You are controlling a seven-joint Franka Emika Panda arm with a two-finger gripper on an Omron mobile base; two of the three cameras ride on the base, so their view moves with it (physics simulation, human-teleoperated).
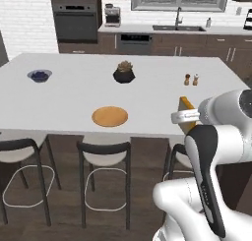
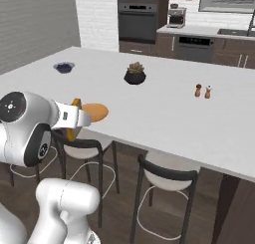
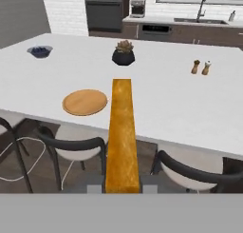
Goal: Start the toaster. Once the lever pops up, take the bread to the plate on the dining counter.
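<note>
Short of the dining counter (image 1: pixel 147 95) edge, end effector (image 3: pixel 122 187) clamping the bread (image 3: pixel 122 137), plate (image 3: pixel 85 101) beyond

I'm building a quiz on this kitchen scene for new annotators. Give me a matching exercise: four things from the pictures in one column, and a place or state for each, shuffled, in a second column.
Things:
1. bread
2. plate
3. bowl of blueberries
4. salt and pepper shakers

Places or states:
A. bare, near the dining counter's front edge, above the chairs
B. far left part of the counter
C. held edge-on in the gripper, not yet over the plate
D. standing side by side, right part of the counter

Pairs: 1-C, 2-A, 3-B, 4-D
</note>
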